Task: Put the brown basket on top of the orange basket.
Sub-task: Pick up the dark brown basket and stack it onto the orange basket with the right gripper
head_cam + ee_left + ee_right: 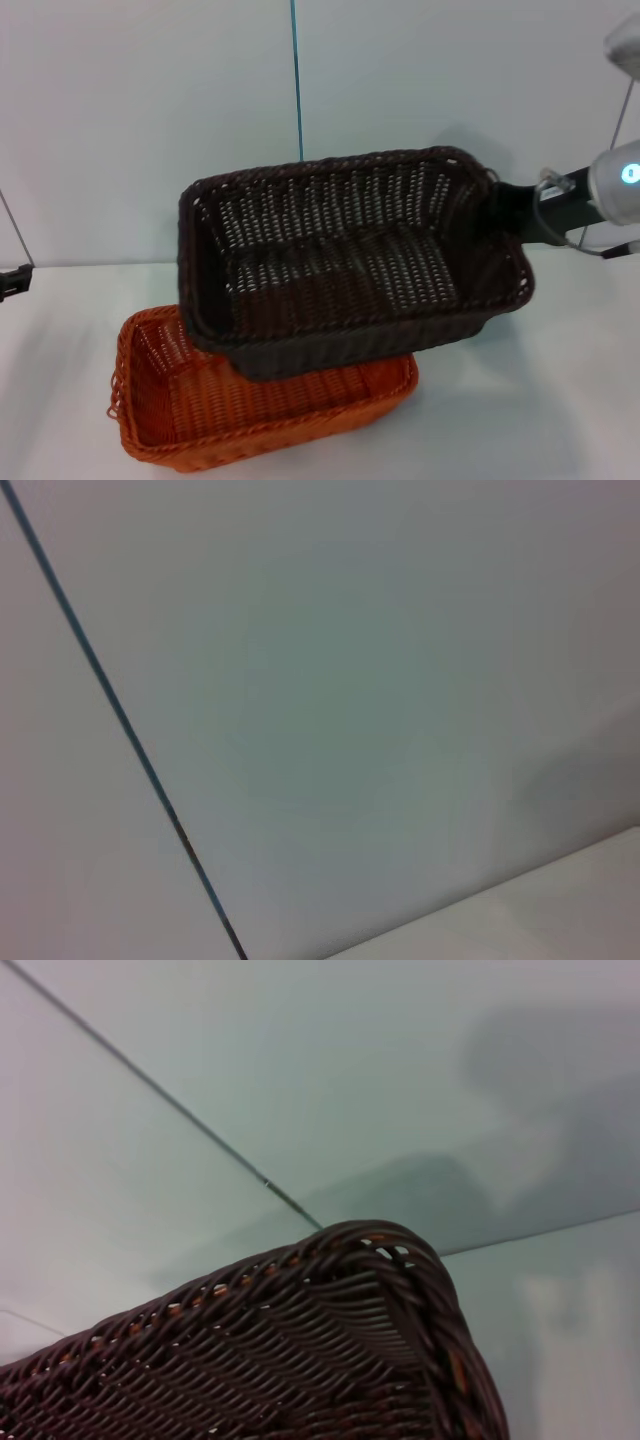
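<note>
Dark brown rectangular wicker basket [350, 260], clamped at its rim by the right end effector [503, 205], hangs tilted over the bright orange rectangular wicker basket [200, 405] for stacking.

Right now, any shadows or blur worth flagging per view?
Head view: the brown basket and right gripper cast a soft shadow on the wall; orange basket evenly lit. Right wrist view: dark shadow patches on the wall. Left wrist view: only bare wall, nothing to judge focus by.

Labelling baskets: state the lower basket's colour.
Bright orange basket, clearest in the head view.
</note>
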You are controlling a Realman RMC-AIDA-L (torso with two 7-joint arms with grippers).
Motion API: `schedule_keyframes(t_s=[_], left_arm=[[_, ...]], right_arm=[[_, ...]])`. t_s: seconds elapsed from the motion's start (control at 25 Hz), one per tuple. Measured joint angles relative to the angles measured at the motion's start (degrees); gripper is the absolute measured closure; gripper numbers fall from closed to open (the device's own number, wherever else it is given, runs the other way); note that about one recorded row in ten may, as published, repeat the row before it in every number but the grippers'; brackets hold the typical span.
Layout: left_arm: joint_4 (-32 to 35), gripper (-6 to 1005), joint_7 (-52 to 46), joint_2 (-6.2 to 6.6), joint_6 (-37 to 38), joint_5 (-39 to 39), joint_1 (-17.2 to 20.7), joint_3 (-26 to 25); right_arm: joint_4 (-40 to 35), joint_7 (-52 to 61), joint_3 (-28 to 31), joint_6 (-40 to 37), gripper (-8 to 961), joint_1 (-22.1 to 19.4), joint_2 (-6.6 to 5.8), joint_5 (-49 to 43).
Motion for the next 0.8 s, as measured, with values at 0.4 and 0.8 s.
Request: schedule_keyframes(t_s=[0.4,0.8], left_arm=[[0.0,278,0.0,-0.24,0.0,0.0,0.0,0.1],[0.0,278,0.0,-0.24,-0.2,0.0,0.1,0.2]], right_arm=[[-6.5,-0.7,-5.6,6.9,791,0.5,0.32,4.0],[-11.4,-1.5,-7.6,11.1,790,2.2,1.05,7.0]])
